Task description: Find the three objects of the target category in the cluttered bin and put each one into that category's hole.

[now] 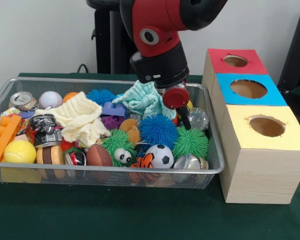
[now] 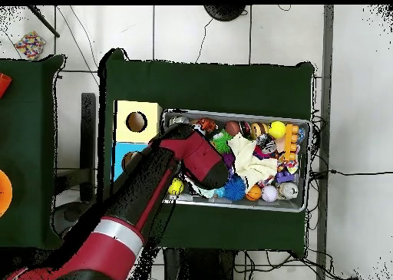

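Front view: fingers in view over the toys, gripper state unclear; teal cloth half covered in bin.

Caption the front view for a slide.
Sawyer arm reaching into a wire bin of toys beside three-hole sorting boxes.

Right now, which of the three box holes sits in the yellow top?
The hole nearest the camera in the front view, in the yellow-topped box. The middle box has a blue top and the far box a red one.
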